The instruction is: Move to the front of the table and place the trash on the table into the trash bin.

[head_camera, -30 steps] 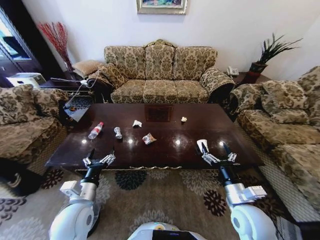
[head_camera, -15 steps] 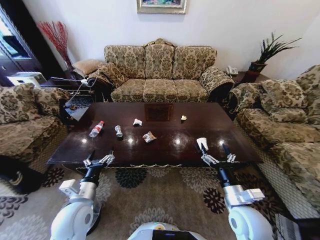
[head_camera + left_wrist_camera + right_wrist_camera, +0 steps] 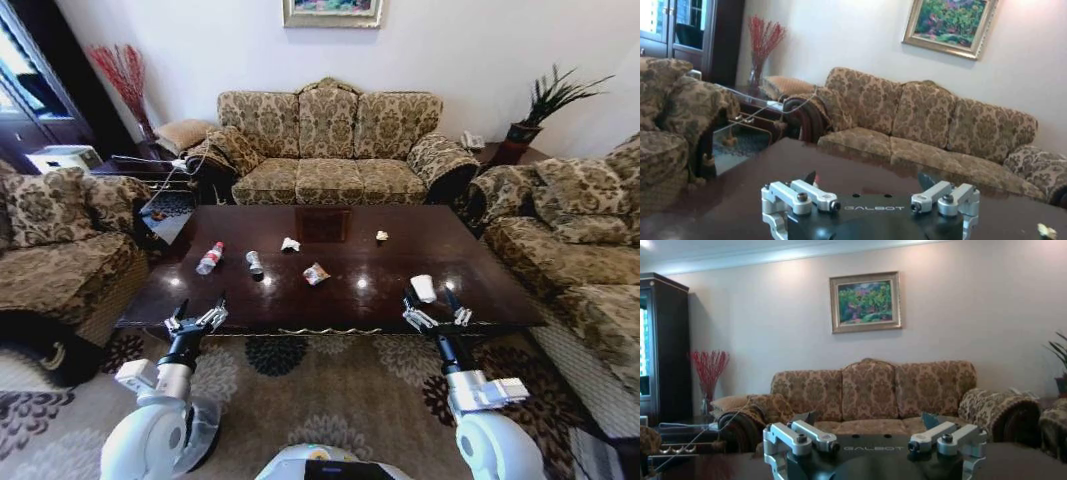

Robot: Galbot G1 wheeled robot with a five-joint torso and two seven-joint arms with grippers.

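The table (image 3: 470, 268), dark glossy wood, stands in front of me. Trash lies scattered on it: a clear bottle with a red cap (image 3: 209, 258), a small crumpled piece (image 3: 254, 263), a white wad (image 3: 290, 244), a silvery wrapper (image 3: 316, 273), a tiny wad (image 3: 381, 236) and a white paper cup (image 3: 423, 288). My left gripper (image 3: 197, 320) (image 3: 870, 180) hangs open at the table's front edge on the left. My right gripper (image 3: 435, 310) (image 3: 868, 419) is open at the front edge, just short of the cup. A dark round thing (image 3: 50, 355) on the floor at the left may be the trash bin.
A patterned sofa (image 3: 330, 150) stands behind the table, with armchairs at the left (image 3: 60, 240) and the right (image 3: 570, 240). A glass side table (image 3: 160, 205) sits at the far left corner. A patterned rug (image 3: 320, 385) covers the floor between me and the table.
The whole head view has shifted, so the camera moved; the table and trash now sit a little further right. Both arms keep the same open pose.
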